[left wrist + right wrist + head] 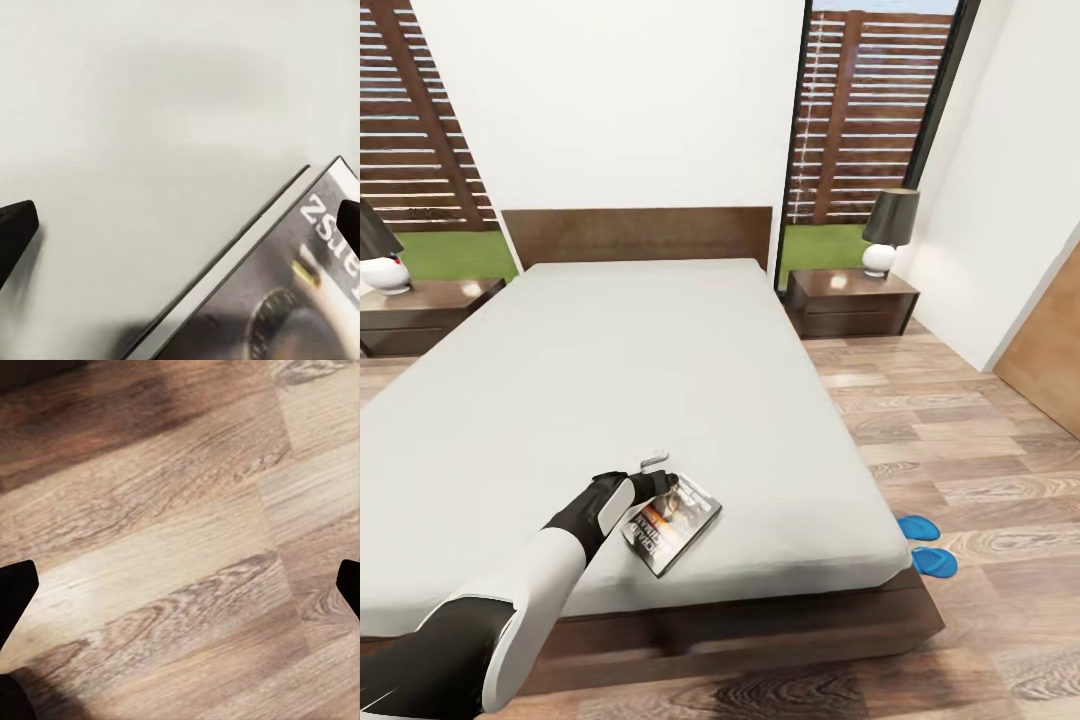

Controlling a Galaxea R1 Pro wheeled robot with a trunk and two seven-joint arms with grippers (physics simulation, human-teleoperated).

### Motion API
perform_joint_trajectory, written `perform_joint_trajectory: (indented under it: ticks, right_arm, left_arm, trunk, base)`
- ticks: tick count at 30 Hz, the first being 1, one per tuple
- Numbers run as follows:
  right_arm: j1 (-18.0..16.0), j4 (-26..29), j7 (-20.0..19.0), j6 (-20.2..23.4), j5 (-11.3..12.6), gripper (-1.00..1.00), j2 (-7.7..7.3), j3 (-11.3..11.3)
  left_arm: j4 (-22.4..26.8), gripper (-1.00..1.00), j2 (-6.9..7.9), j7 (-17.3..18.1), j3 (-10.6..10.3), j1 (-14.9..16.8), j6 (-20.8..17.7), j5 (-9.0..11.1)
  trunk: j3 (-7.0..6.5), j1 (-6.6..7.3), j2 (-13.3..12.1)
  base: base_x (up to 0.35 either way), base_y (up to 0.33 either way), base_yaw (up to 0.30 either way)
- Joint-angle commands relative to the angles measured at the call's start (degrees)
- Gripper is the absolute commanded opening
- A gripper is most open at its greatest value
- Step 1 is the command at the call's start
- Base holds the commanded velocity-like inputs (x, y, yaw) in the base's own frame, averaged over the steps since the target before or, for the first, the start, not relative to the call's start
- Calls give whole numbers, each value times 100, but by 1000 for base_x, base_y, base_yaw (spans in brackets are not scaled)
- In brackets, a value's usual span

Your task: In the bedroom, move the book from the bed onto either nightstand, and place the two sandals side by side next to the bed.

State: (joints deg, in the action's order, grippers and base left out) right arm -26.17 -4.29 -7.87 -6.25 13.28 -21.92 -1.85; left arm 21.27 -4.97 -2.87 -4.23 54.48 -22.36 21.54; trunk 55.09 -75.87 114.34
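The book (678,522) lies flat on the bed (620,370), close to the mattress's front edge, dark cover up with an orange band. My left gripper (660,482) hovers at the book's far-left edge. In the left wrist view the left gripper (180,232) is open; one fingertip (349,225) sits over the book (285,300) and the other over bare mattress. Two blue sandals (916,527) (934,561) lie side by side on the floor at the bed's right front corner. My right gripper (180,592) is open over wood floor, holding nothing.
A nightstand (852,300) with a dark-shaded lamp (890,228) stands right of the headboard, another nightstand (422,308) with a lamp (380,258) to the left. Plank floor (960,440) runs along the bed's right side. A wooden door panel (1050,360) is at far right.
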Motion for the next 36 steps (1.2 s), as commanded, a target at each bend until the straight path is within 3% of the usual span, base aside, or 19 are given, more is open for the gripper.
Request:
perform_joint_trajectory:
  ticks: [1,14,23,36]
  right_arm:
    - [-11,-28,-39,-43,41,100,-2,-17]
    - [-11,-28,-39,-43,40,100,0,-17]
    - [-11,-28,-39,-43,42,100,-1,-17]
    - [-11,-28,-39,-43,41,100,-4,-17]
  left_arm:
    - [9,100,5,-30,-42,2,-22,52]
    - [9,100,5,-31,-42,2,-23,52]
    - [9,100,-31,-30,-43,2,-16,51]
    - [9,100,-48,-30,-42,2,-14,51]
  trunk:
    - [5,1,2]
    - [5,1,2]
    - [5,1,2]
    - [5,1,2]
  base:
    - [49,-55,0]
    - [113,-108,0]
    - [5,-186,0]
    - [-85,-16,0]
